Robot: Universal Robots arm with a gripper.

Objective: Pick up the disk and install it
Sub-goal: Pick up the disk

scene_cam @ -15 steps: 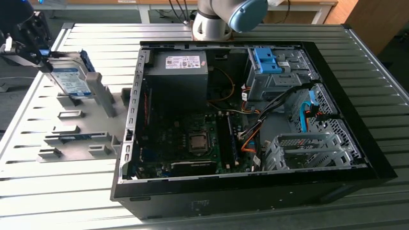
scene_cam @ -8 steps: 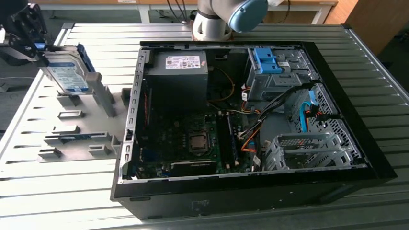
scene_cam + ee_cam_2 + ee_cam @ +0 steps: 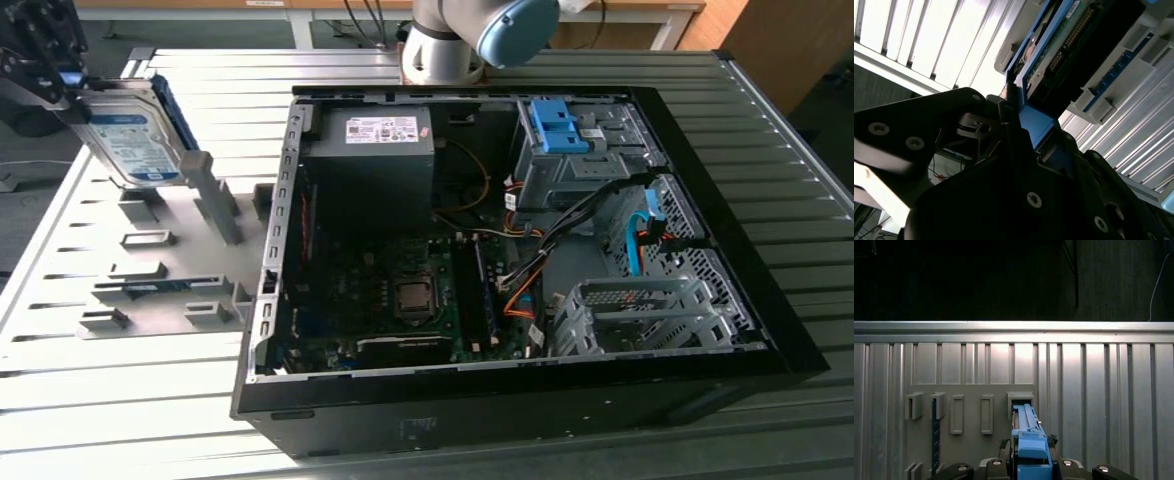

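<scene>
While in claw (image 3: 56, 82), disk (image 3: 134, 142) above rack (image 3: 167, 268).

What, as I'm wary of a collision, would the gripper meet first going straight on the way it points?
The gripper, shut on the disk, points at the grey holder plate; the disk's far end would likely meet its slot bracket first. Whether they already touch is unclear.
</scene>
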